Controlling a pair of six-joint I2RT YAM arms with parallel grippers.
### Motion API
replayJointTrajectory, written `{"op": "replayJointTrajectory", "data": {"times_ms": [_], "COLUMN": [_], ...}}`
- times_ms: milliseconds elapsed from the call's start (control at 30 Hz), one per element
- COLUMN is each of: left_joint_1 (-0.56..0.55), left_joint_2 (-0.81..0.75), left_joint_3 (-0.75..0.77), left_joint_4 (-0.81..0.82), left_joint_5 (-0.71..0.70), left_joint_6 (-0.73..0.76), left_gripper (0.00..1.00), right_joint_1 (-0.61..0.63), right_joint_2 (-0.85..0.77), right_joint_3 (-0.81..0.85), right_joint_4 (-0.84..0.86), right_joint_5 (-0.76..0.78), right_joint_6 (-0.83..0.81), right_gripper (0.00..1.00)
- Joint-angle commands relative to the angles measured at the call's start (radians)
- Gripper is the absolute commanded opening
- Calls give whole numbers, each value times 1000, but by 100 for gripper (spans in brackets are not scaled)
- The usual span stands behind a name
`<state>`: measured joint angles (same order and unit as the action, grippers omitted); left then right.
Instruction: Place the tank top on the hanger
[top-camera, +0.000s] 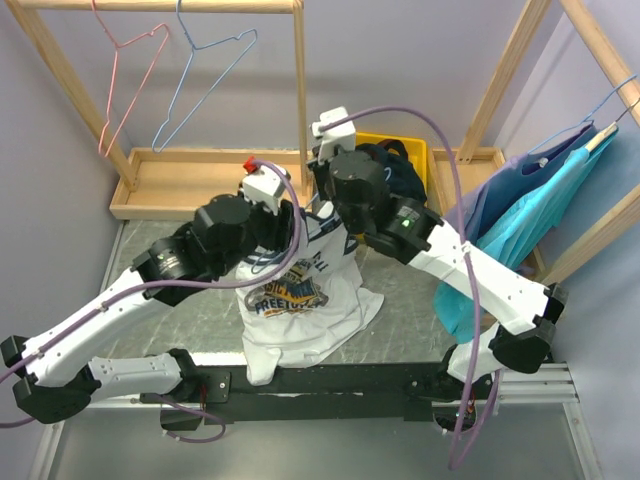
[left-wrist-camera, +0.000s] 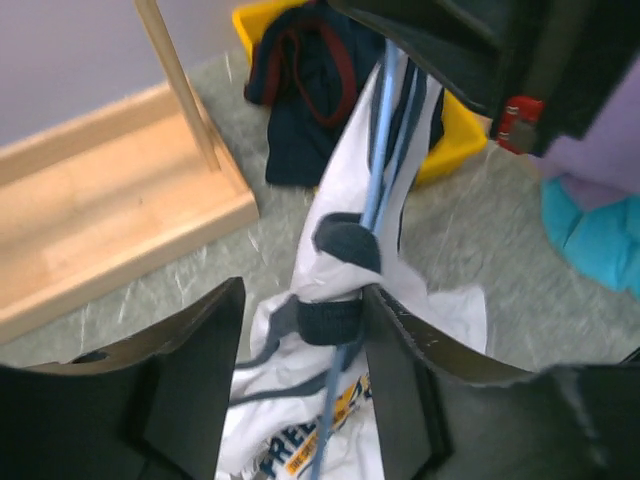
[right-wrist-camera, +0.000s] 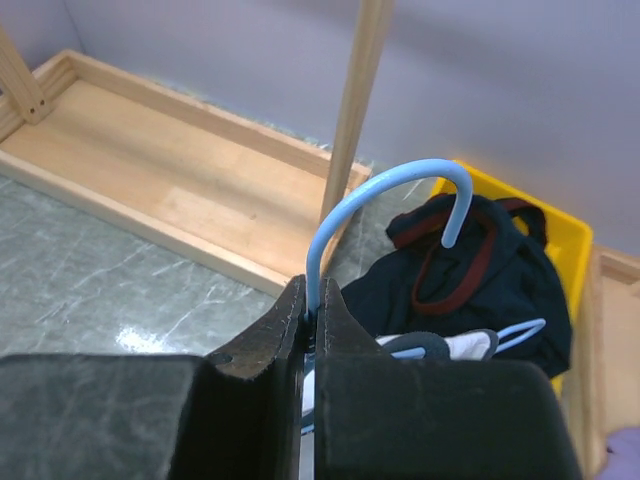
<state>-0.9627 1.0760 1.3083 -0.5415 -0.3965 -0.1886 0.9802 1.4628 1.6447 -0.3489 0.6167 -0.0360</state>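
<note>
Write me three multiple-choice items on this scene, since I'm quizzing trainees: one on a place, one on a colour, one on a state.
1. Where does the dark navy garment lie?
A. in the yellow bin
B. on the rack
C. on the wooden base

2. What colour is the hanger in the right pincer?
A. pink
B. light blue
C. green

3. How is the right pincer?
A. wide open
B. shut on the hanger
C. out of view

Answers: A, the bin's rim surrounds it; B, its hook rises blue above the fingers; B, both fingers clamp the wire.
</note>
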Motion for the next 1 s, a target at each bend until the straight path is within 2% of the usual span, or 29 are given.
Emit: {"op": "replayJointTrajectory", "data": {"times_ms": [0,33,100,267,400,433,533,600,733,767,833,967], "left_joint_1": [19,21,22,21,21,21,22,21,22,21,21,21], "left_joint_2": [-7,-5,-8,-62,-102,-103,-85,-83,-117,-134,-151,-145], "left_joint_3": [135,172,207,266,298,307,358,353,298,281,227,194], "left_joint_4": [55,58,74,161,225,221,152,132,66,36,15,-64], "left_joint_5": [24,36,44,84,88,90,90,91,136,143,165,238], "left_joint_6": [52,58,66,89,112,116,136,138,121,121,124,120], "left_gripper": [59,61,71,82,87,88,88,86,78,73,72,70], "right_joint_1": [5,5,3,5,6,8,14,15,15,17,18,20], "right_joint_2": [-16,0,16,56,93,111,122,114,50,38,8,4], "right_joint_3": [199,228,312,484,641,702,742,715,522,482,394,334], "right_joint_4": [-62,-77,-114,-163,-211,-223,-246,-231,-190,-177,-147,-147], "right_joint_5": [46,51,78,91,83,66,48,48,20,3,-5,-11], "right_joint_6": [-65,-76,-111,-191,-254,-263,-268,-257,-211,-193,-174,-124], "right_gripper": [0,0,0,0,0,0,0,0,0,0,0,0]}}
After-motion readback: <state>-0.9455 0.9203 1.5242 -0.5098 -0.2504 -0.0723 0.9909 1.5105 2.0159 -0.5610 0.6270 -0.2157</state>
